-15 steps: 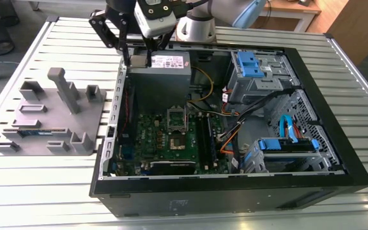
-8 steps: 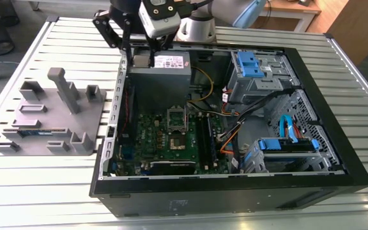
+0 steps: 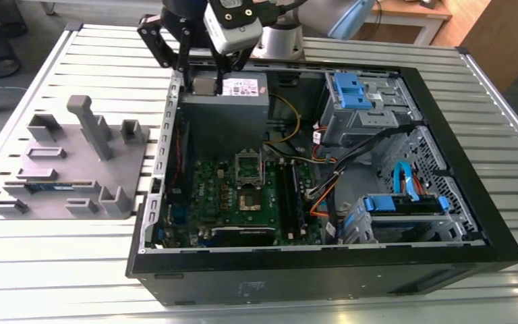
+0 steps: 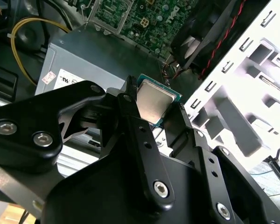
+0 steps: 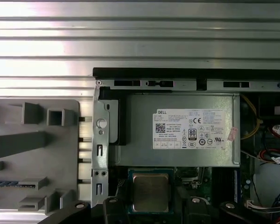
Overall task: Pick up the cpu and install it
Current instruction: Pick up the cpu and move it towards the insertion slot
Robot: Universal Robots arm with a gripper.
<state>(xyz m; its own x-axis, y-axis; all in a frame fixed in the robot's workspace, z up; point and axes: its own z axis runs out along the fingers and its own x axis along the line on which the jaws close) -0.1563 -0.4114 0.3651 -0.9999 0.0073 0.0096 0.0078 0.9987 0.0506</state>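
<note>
Gripper (image 4: 153, 111) pinching the cpu (image 4: 153, 99) by its edges.
Beyond the fingertips (image 4: 127, 98) sits the grey metal box (image 5: 137, 140); its white label (image 5: 190, 129) carries printed marks.

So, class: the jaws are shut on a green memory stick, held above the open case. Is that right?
No. What the jaws are shut on is the cpu; the second wrist view shows its square silver top between them. The rest stands: it is held above the open case.
</note>
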